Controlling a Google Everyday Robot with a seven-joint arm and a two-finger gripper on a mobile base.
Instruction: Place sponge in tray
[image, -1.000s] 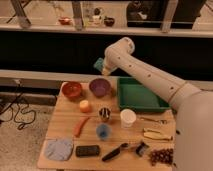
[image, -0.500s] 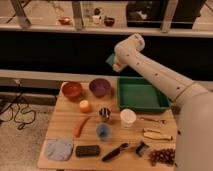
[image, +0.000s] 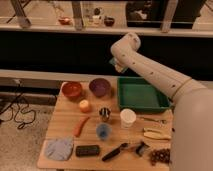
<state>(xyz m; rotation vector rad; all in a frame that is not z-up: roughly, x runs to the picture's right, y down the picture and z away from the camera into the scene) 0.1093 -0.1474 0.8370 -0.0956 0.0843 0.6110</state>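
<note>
The green tray (image: 145, 107) sits at the back right of the wooden table and holds nothing. My gripper (image: 116, 64) hangs in the air above the tray's back left corner, mostly hidden behind my white arm. It is shut on a small pale green sponge (image: 113, 62), which sticks out at its left side, well above the table.
An orange bowl (image: 72, 90) and a purple bowl (image: 99, 87) stand left of the tray. In front are an orange fruit (image: 84, 105), a metal cup (image: 104, 113), a white cup (image: 128, 118), a blue cup (image: 103, 131), a blue cloth (image: 59, 148), a banana (image: 156, 134) and grapes (image: 160, 156).
My gripper has moved to the right with the sponge, from above the purple bowl to the tray's back left corner. Nothing on the table has moved.
</note>
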